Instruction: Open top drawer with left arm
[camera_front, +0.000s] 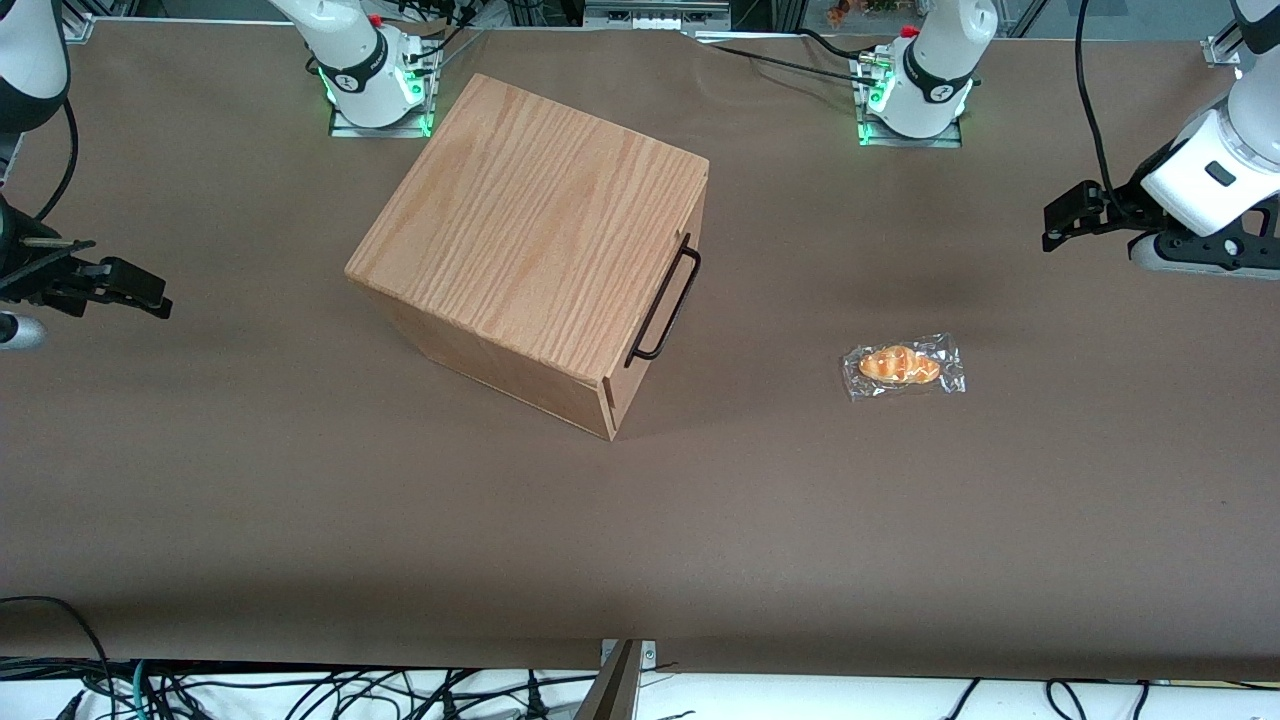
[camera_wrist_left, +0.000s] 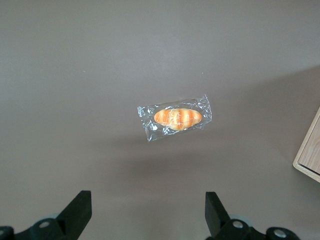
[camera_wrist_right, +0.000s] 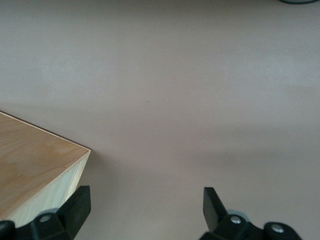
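Pre-approach: left arm's gripper (camera_front: 1062, 222) is hanging wide open and empty at the frame's right edge, needing to reach the top drawer's handle (camera_front: 665, 303) at centre.

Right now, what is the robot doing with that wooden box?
Nothing yet. The left arm's gripper is open and hangs above the table at the working arm's end, holding nothing. The wooden cabinet sits toward the middle, and its top drawer is shut, the black bar handle untouched. A wrapped bread roll lies on the table between the cabinet and the gripper, directly below the wrist camera.
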